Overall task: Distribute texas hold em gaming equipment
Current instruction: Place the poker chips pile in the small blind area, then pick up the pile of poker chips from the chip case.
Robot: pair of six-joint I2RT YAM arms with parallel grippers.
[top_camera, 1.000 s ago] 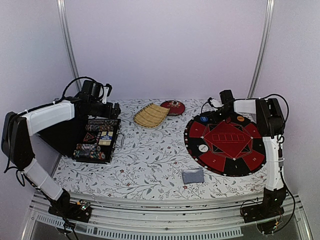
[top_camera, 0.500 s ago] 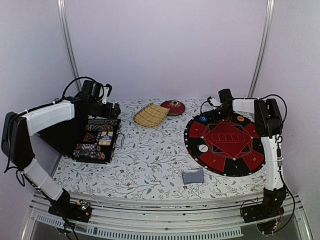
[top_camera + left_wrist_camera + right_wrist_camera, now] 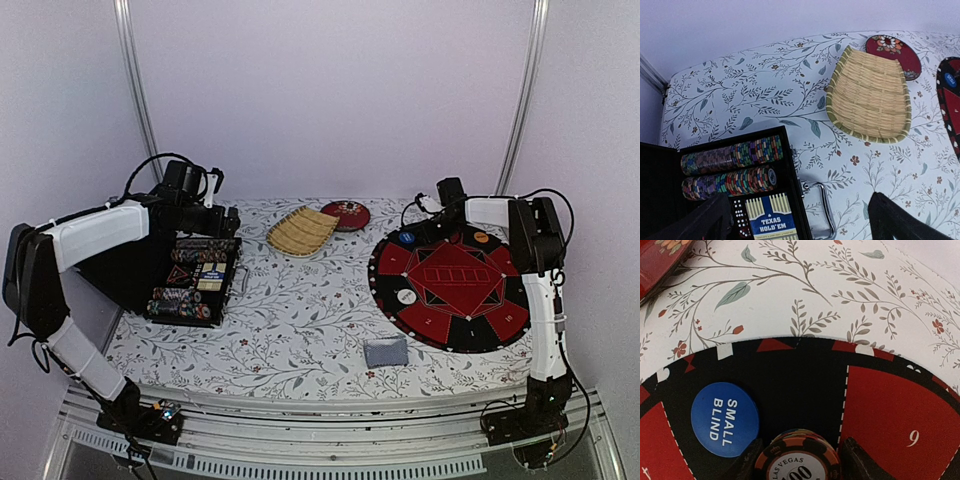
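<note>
A stack of poker chips [image 3: 799, 460], topped by an orange-and-black one, sits on a black segment of the round red-and-black mat [image 3: 455, 285]. My right gripper [image 3: 800, 465] is open, its fingers [image 3: 858, 460] flanking the stack with a thin gap. A blue "small blind" button [image 3: 725, 419] lies just left of it. A white button [image 3: 406, 297] and an orange chip [image 3: 481, 237] also lie on the mat. A grey-blue folded cloth [image 3: 385, 351] lies in front of the mat. My left gripper [image 3: 800, 225] hangs open over the black case [image 3: 195, 280], which holds chip rows [image 3: 732, 155] and a card box [image 3: 771, 222].
A woven bamboo tray [image 3: 870, 97] and a red lacquer dish [image 3: 892, 52] sit at the back middle of the floral tablecloth. The case's lid stands open to the left, and its metal handle [image 3: 817, 210] points right. Dice [image 3: 740, 220] lie beside the card box.
My right arm has shifted slightly at the mat's far edge and its jaws have widened around the chip stack. The left arm has not moved.
</note>
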